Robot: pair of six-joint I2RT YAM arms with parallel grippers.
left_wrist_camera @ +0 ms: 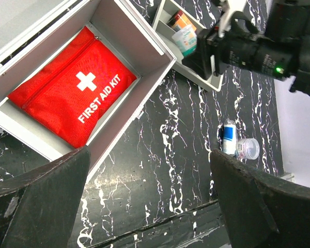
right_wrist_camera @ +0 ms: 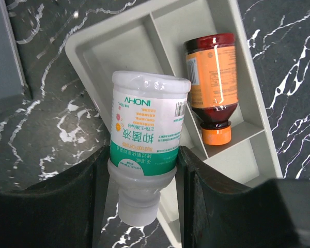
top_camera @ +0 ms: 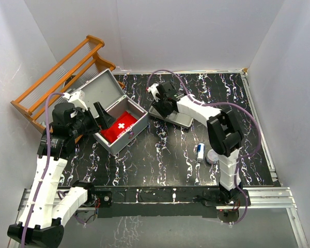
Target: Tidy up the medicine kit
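The medicine kit [top_camera: 115,146] is a grey metal case that stands open at the table's left, lid [top_camera: 97,89] leaning back. A red FIRST AID KIT pouch [left_wrist_camera: 72,101] lies inside it, also visible in the top view [top_camera: 120,127]. My left gripper [left_wrist_camera: 150,155] is open and empty, above the case [left_wrist_camera: 144,46]. My right gripper [right_wrist_camera: 144,155] is shut on a white bottle with a green label [right_wrist_camera: 147,129], holding it over the left compartment of a shallow grey tray [right_wrist_camera: 108,46]. A brown bottle with an orange cap [right_wrist_camera: 212,88] lies in the tray's right compartment.
A blue and white tube [top_camera: 200,151] and a small clear round container [top_camera: 212,156] lie on the table at the right front. A wooden rack [top_camera: 62,72] stands behind the case at the far left. The tray [top_camera: 182,122] sits mid-table. White walls surround the table.
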